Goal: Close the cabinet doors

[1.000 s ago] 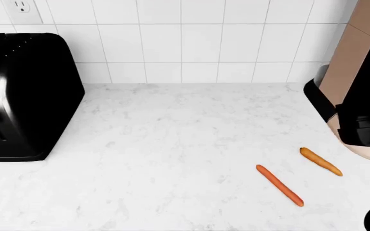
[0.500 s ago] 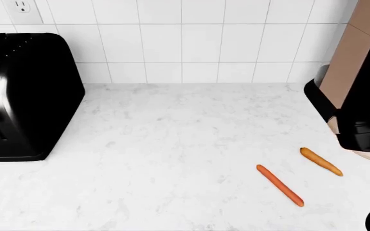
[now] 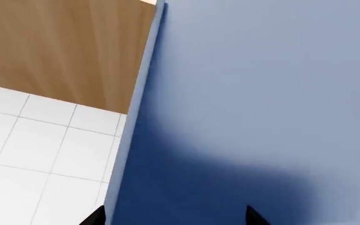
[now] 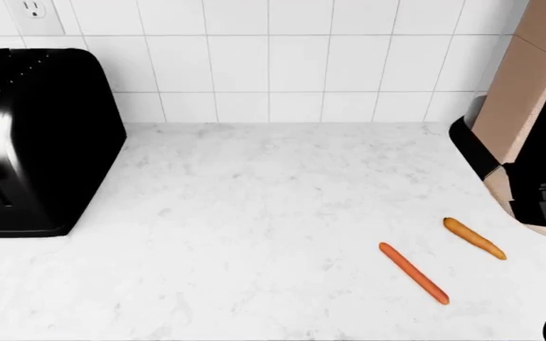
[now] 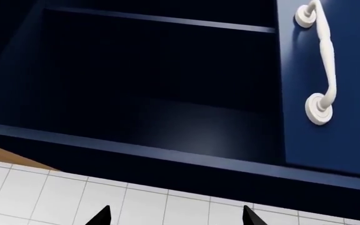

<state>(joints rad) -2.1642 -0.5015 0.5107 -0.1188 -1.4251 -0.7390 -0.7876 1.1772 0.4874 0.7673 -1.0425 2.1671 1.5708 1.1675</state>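
Observation:
In the left wrist view a blue cabinet door (image 3: 261,93) fills most of the picture, its light edge (image 3: 136,117) running alongside a wood panel (image 3: 61,47). My left gripper (image 3: 175,219) is open, close to the door's face, and holds nothing. In the right wrist view the cabinet's dark open inside (image 5: 148,84) shows a shelf. Beside it is a blue door (image 5: 330,84) with a white handle (image 5: 322,61). My right gripper (image 5: 175,216) is open, over white tiles below the cabinet's lower rail. The head view shows no doors.
A black toaster (image 4: 36,142) stands at the left of the marble counter (image 4: 254,213). Two carrots (image 4: 414,273) (image 4: 474,238) lie at the front right. My right arm's black link rises at the right edge, in front of a tan object. White wall tiles (image 4: 301,64) back the counter.
In the head view the black part of my right arm has shifted slightly right and down. The toaster and carrots have not moved.

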